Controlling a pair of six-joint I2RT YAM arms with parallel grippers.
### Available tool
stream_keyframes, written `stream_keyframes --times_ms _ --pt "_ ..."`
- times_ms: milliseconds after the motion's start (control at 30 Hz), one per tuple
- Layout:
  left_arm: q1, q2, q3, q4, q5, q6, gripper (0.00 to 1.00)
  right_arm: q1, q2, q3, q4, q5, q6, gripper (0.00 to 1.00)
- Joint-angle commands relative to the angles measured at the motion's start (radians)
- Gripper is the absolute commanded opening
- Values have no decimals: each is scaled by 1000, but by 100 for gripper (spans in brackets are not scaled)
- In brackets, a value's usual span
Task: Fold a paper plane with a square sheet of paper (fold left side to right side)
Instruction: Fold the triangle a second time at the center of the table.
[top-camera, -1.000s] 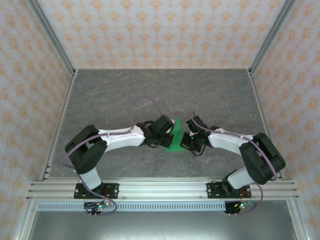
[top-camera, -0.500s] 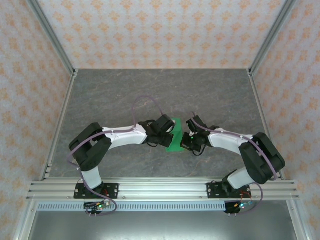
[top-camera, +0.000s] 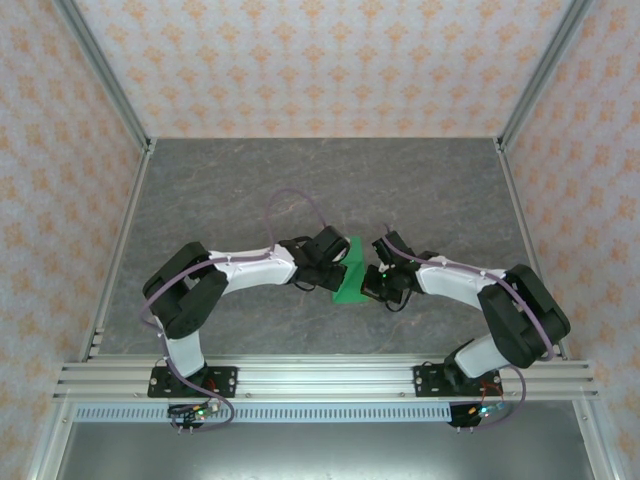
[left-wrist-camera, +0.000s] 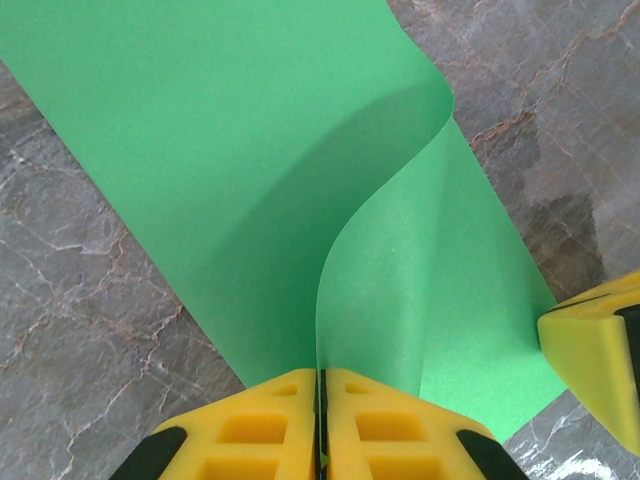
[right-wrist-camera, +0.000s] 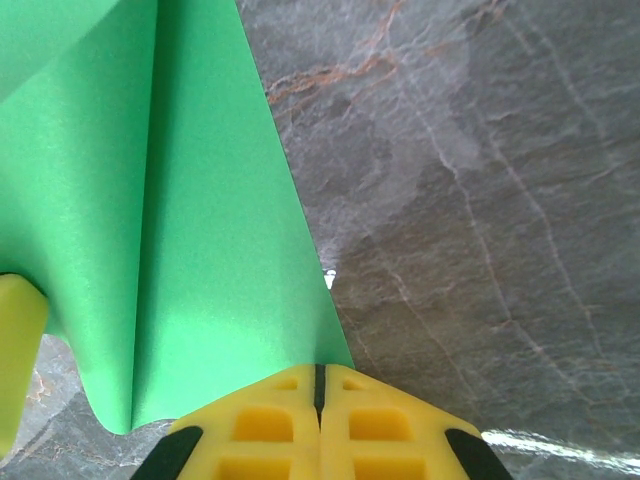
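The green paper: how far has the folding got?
Early days. Done: the left fingers pinch one edge of the square sheet of paper, lifted off the table. In hand: that flap curls over, uncreased, while the shut right fingers sit at its other side. Left: lay it flat, crease it, then every further plane fold.

Left hand clamped — right hand fully closed.
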Motion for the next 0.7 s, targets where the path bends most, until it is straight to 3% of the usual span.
stream_keyframes --times_ms 0,667 --pt "9 15 29 -27 -25 16 10 8 27 3 -89 45 -16 0" --pt "11 54 42 -37 -39 21 10 8 27 8 -95 44 -19 0"
